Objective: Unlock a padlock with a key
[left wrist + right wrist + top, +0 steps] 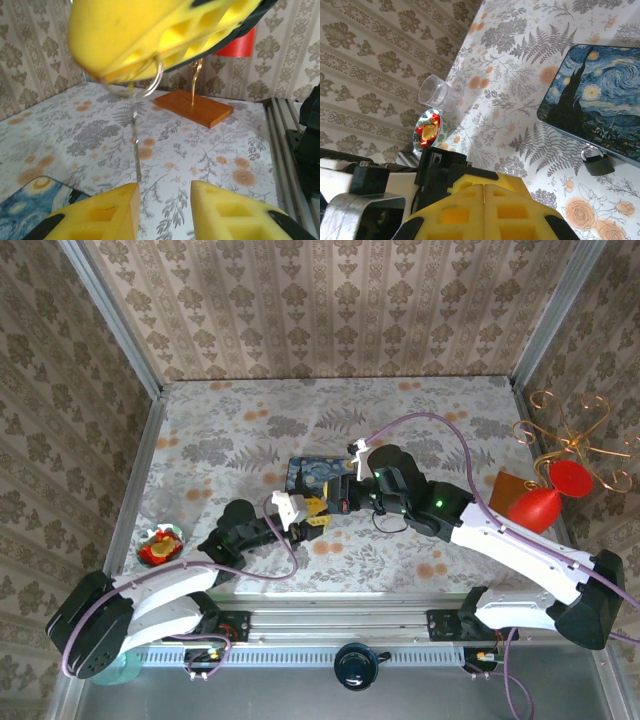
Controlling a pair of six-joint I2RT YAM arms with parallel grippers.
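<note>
The small dark padlock (597, 163) lies on the table against the near edge of the blue painted tin (600, 107), its metal shackle toward the tin. My right gripper (131, 67) is shut on a key ring, and the thin key (135, 140) hangs straight down from it. The key's tip ends just above the left finger of my left gripper (165, 210), which stands open below it with nothing between its fingers. From above, both grippers (308, 518) (332, 502) meet at the tin's front edge (318, 472). In the right wrist view its fingers (484, 200) are pressed together.
A wooden base with a gold wire stand (194, 106) and red ornaments (540, 505) stands at the right. A clear plastic cup (437, 92) and a small bowl of sweets (162, 545) sit at the left. Patterned walls enclose the table.
</note>
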